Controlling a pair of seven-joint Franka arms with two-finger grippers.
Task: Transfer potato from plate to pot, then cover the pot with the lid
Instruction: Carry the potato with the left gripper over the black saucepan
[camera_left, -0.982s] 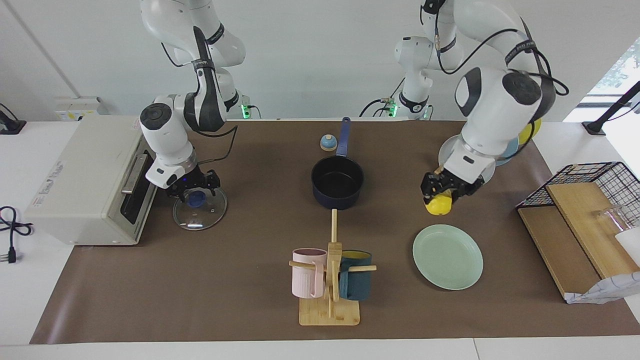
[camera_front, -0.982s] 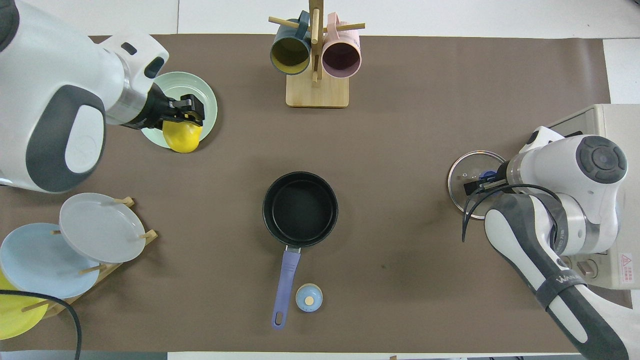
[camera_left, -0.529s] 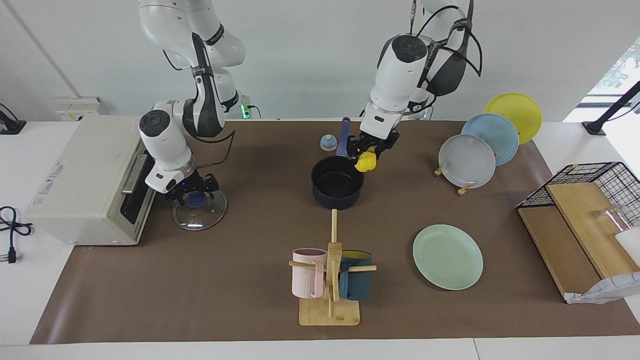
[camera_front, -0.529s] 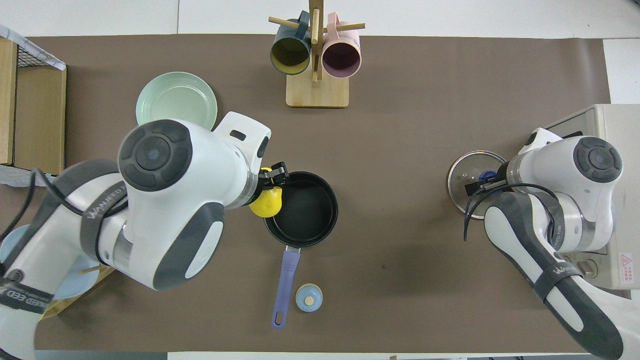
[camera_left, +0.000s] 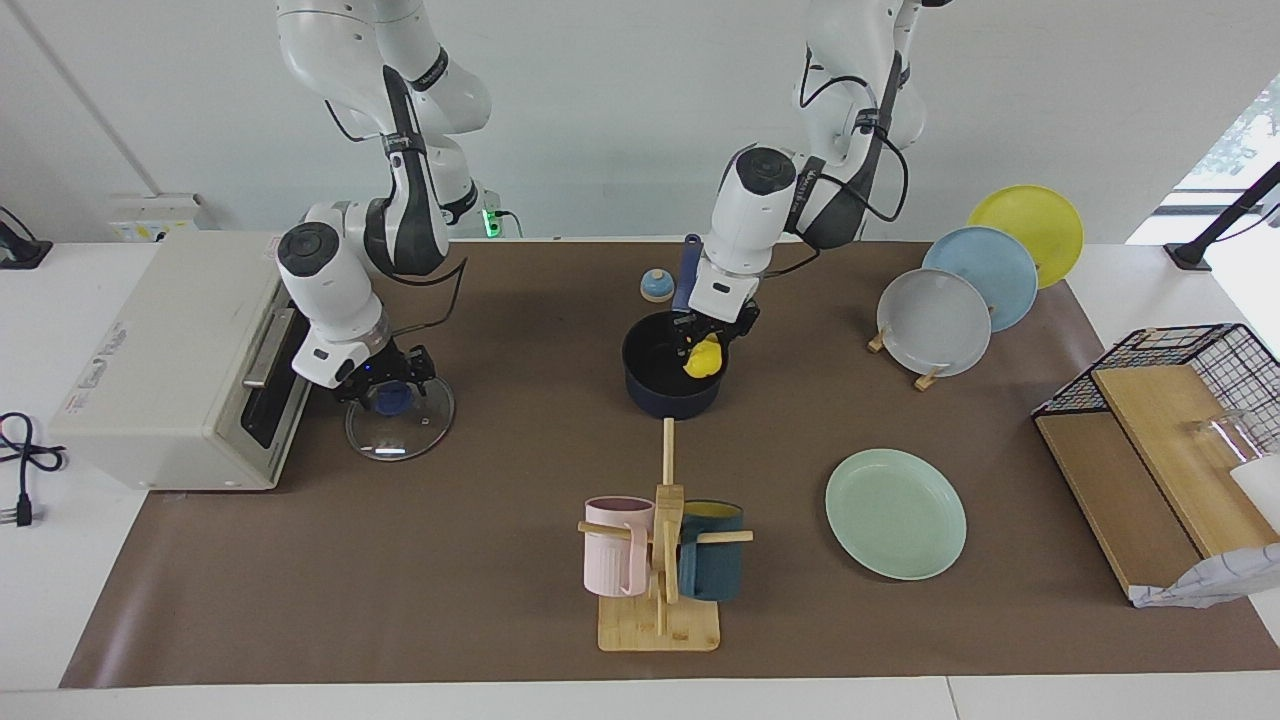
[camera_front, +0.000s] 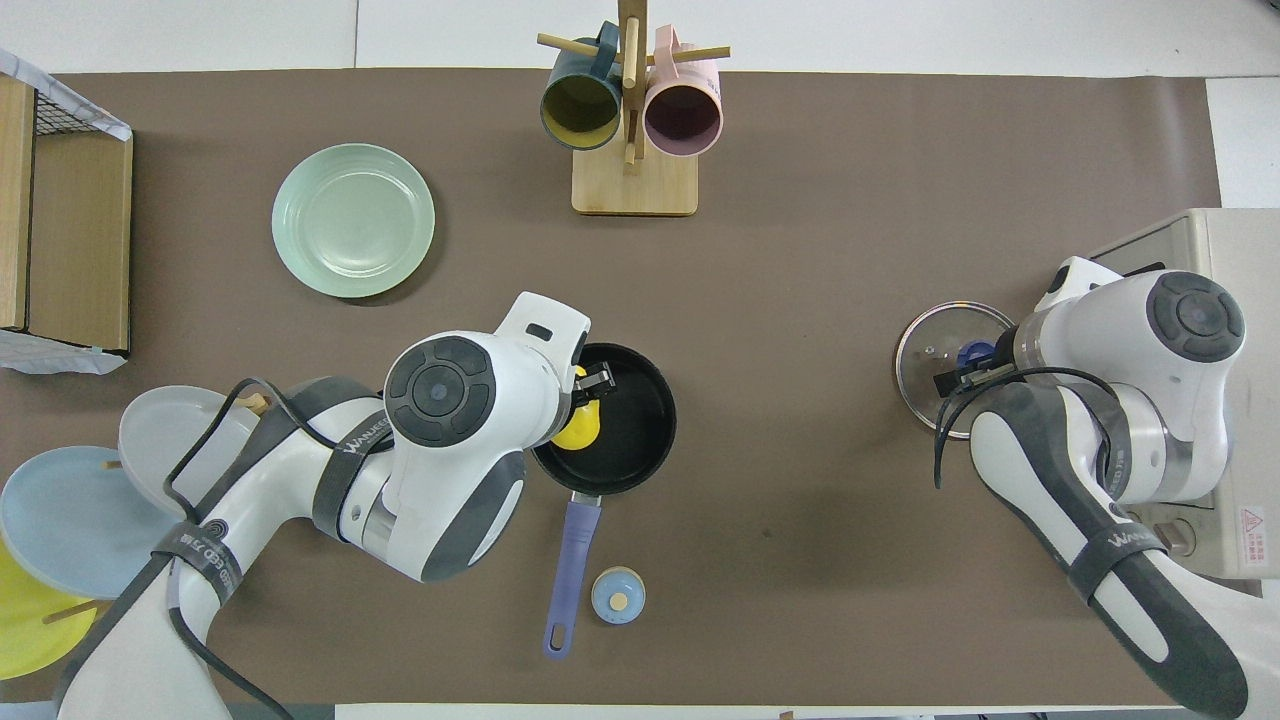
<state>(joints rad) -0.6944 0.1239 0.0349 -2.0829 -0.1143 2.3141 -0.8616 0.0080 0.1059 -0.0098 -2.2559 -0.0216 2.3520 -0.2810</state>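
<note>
The yellow potato (camera_left: 703, 360) (camera_front: 578, 428) hangs inside the dark blue pot (camera_left: 660, 398) (camera_front: 635, 425), at the side toward the left arm's end, with my left gripper (camera_left: 708, 335) (camera_front: 592, 384) shut on it from above. Whether the potato touches the pot's bottom I cannot tell. The mint-green plate (camera_left: 895, 512) (camera_front: 353, 220) lies bare, farther from the robots than the pot. The glass lid (camera_left: 405, 428) (camera_front: 930, 350) lies flat in front of the toaster oven. My right gripper (camera_left: 385, 385) (camera_front: 965, 360) sits low at its blue knob.
A white toaster oven (camera_left: 170, 360) stands at the right arm's end. A wooden mug rack (camera_left: 660, 560) with two mugs stands farther out than the pot. A small blue bell (camera_left: 656, 286) sits beside the pot's handle. Upright plates (camera_left: 935, 320) and a wire basket (camera_left: 1190, 360) fill the left arm's end.
My left gripper carried the potato from above the table near the plate over to the pot and lowered it inside. The right gripper stayed at the lid's knob.
</note>
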